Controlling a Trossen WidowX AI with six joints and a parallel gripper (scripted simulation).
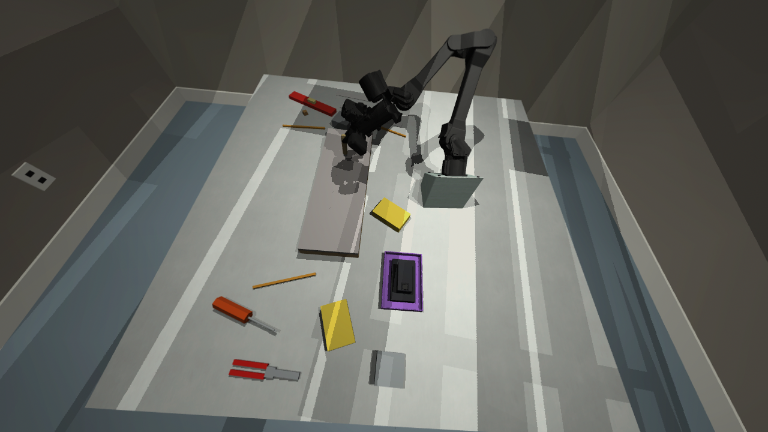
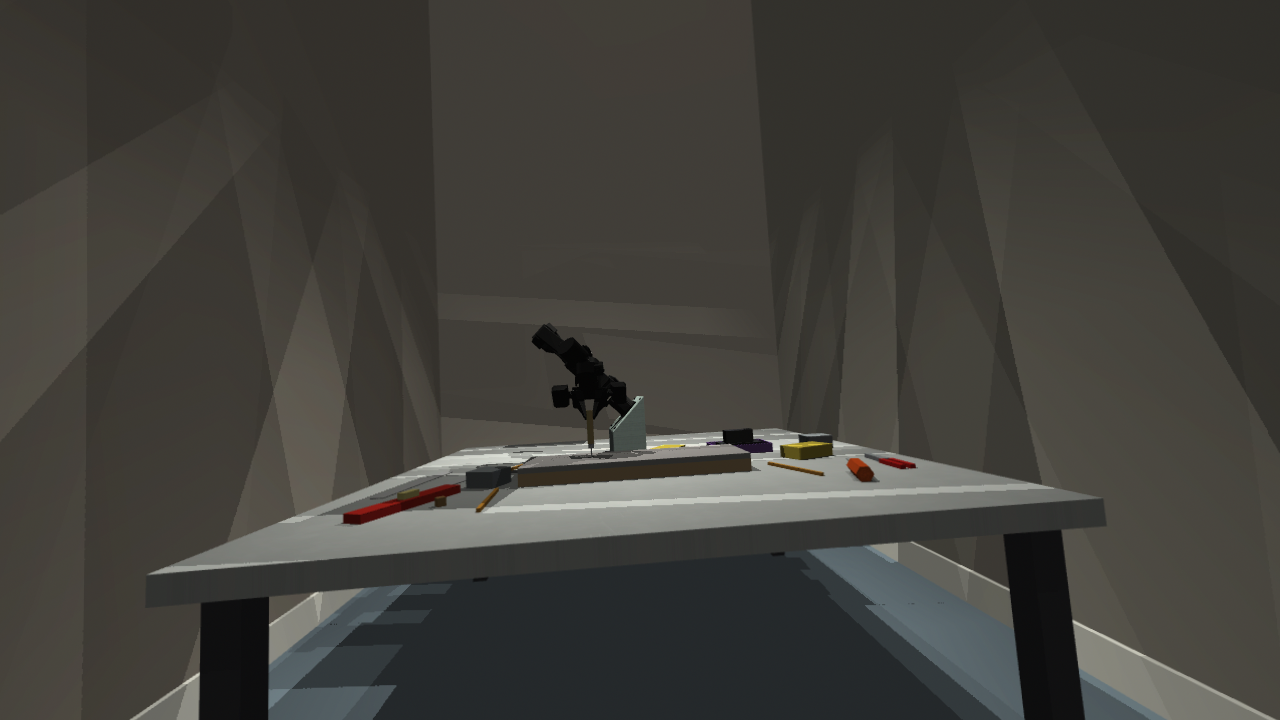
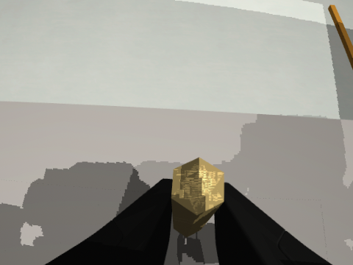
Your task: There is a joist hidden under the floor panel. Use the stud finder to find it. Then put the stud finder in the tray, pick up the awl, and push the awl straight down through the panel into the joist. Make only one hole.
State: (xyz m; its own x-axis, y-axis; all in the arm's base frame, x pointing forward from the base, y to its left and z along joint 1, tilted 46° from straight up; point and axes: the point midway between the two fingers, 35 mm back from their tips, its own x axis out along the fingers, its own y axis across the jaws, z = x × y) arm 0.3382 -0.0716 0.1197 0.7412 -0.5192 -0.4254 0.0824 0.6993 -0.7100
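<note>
Under the pinkish-grey, flat rectangular panel we cannot see the joist at all, and we cannot tell whether the awl's thin metal tip touches the surface or sits just above it. The awl itself, with its faceted, brownish-gold handle, stands upright over the panel's far part as seen from the top, grasped between the fingers of the black gripper. From the wrist, the handle's six-sided end covers most of the shaft (we get only a sliver of something pale below it). The arm partly hides a dark grey block at the panel's far end, and an orange stick to its left is cut off at the wrist view's edge. Nearer and to the right, the black, stepped, boxy stud finder lies in the shallow purple tray; its small details blur into the dark casing.
</note>
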